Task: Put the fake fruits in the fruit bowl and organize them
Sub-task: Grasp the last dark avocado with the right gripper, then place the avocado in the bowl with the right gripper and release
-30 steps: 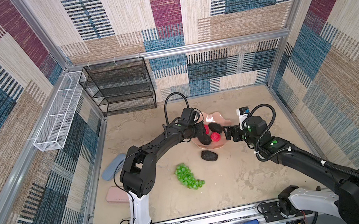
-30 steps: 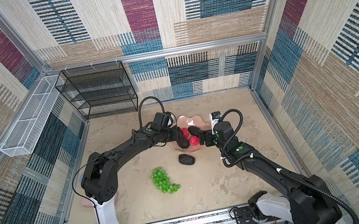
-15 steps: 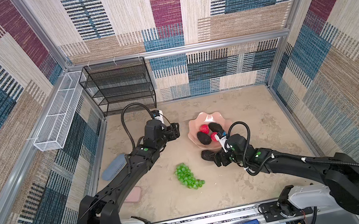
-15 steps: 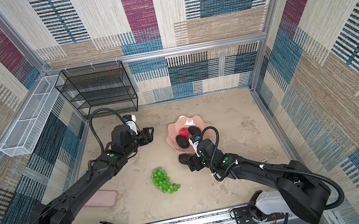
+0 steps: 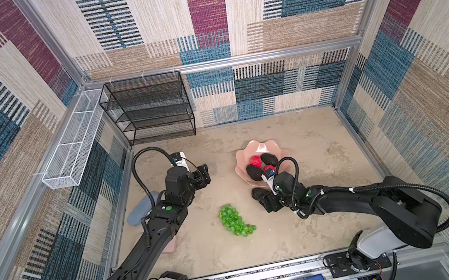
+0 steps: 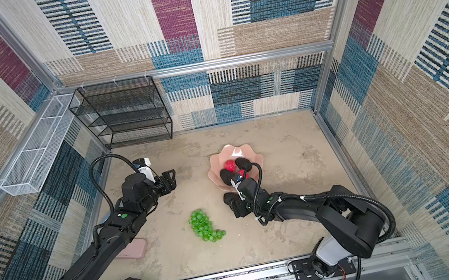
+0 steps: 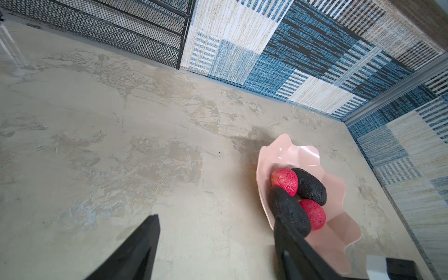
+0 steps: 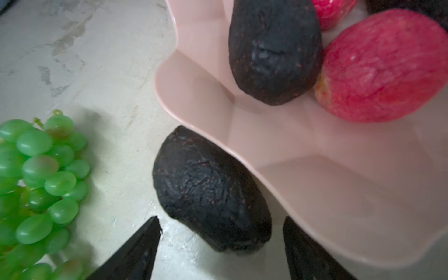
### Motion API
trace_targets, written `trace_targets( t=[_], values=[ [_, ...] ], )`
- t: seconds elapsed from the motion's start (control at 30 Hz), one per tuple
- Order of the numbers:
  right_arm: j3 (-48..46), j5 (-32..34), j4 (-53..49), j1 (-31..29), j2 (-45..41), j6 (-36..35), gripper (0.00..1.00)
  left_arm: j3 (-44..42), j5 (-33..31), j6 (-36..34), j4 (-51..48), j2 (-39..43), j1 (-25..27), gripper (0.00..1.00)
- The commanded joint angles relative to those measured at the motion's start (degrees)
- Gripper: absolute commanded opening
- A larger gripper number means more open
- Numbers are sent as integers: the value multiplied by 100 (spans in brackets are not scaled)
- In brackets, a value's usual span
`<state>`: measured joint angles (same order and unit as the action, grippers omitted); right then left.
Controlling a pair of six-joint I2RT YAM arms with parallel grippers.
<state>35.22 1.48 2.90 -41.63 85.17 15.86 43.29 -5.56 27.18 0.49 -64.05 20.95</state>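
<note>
Bright, even light fills both top views, shadows soft. Right wrist view: the grapes (image 8: 38,169) beside the right pincer (image 8: 221,220) look blurry, a dim shadow pools on the desk (image 8: 109,48) beside them, and the bowl (image 8: 315,194) ahead shines softly.

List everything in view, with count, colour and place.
fruit bowl: one, pale pink, mid-table
avocados: two, dark, in the bowl
loose avocado: one, dark, on table beside the bowl
red fruits: two, red, in the bowl
grapes: one bunch, green, on table left of loose avocado
oblong case: one, grey-blue, table's left edge
flat case: one, pink, partly under left arm
mesh shelf: one, black, back left corner
wire basket: one, white, left wall
left gripper: one, black, open, over bare table
right gripper: one, black, open, flanking loose avocado
</note>
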Motion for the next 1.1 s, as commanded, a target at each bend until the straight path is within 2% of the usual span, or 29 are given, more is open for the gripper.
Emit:
trace_targets(
  t=[0.0,0.33,0.63,0.73,0.87,1.07],
  values=[
    [152,250,367,-12,176,17,81,-1,-25,-97,-56,49,-43,77],
    [537,260,689,-55,752,-118,79,-163,-39,-106,-131,224,-125,78],
    [529,86,503,-348,843,-124,46,-306,-114,-104,-173,403,-188,79],
    [226,24,252,-470,495,67,40,-345,-124,-90,-183,420,-212,79],
    [-245,13,-300,-487,-428,424,36,-382,-122,-25,-222,402,-232,79],
    [-25,606,-1141,-325,-1813,643,36,-496,-41,61,-362,454,-257,79]
  ],
)
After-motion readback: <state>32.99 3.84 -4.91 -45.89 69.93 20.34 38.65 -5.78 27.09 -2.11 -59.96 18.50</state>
